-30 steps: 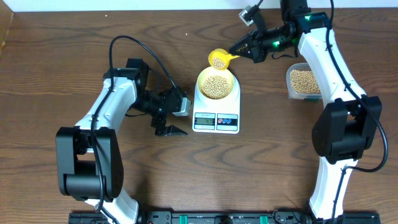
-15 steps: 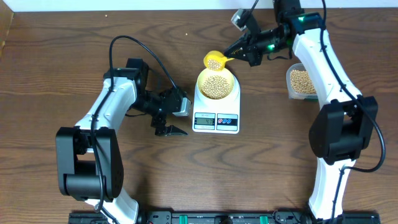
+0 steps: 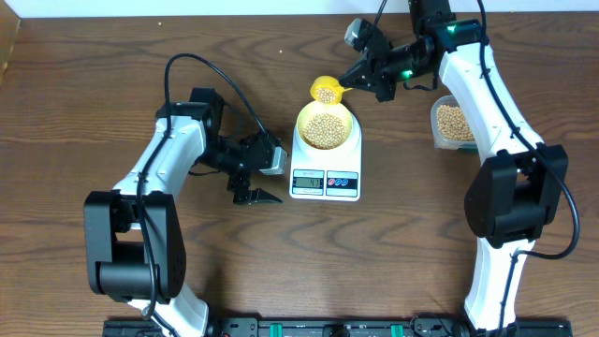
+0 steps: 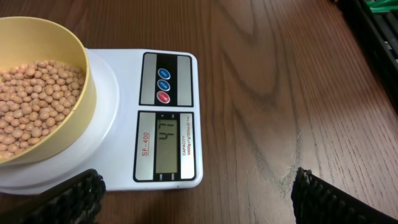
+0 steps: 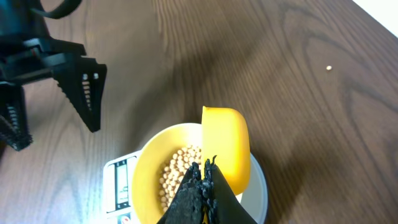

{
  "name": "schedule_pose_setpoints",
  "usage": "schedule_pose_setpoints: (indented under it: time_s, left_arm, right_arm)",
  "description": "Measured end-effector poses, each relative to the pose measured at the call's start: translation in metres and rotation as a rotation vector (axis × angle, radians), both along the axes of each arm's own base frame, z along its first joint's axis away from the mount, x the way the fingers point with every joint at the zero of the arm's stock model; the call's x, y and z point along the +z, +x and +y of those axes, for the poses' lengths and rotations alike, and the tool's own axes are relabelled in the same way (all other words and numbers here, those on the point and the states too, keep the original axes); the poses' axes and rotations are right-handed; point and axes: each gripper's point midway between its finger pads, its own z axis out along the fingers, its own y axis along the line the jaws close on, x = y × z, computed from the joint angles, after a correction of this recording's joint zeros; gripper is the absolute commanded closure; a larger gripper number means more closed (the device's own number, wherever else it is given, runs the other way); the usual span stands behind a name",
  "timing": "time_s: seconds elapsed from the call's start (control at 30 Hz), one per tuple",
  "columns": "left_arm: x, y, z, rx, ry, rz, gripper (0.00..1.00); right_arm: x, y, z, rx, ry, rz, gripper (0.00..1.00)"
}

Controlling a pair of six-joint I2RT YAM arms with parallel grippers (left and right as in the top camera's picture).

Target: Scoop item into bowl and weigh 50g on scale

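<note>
one scoop (image 3: 325, 90) pinched by right end effector (image 3: 355, 82) at bowl (image 3: 300, 127) rim; left end effector (image 3: 253, 190) wide, empty.

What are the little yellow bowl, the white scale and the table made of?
The small round pale-yellow bowl looks like plastic: smooth, matte, one even colour. The flat white digital scale seems to be smooth plastic too, with rounded moulded edges. The brown table shows wood grain, though it could be a printed laminate.
</note>
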Motion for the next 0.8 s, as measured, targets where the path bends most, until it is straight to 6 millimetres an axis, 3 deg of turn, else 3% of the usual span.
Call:
schedule_pose_setpoints:
  time_s: [0.8]
  left_arm:
    - [0.0,0.0,0.0,0.0,0.0,0.0,0.02]
  right_arm:
    - [0.002,0.013,0.0,0.017,-0.017,-0.111,0.99]
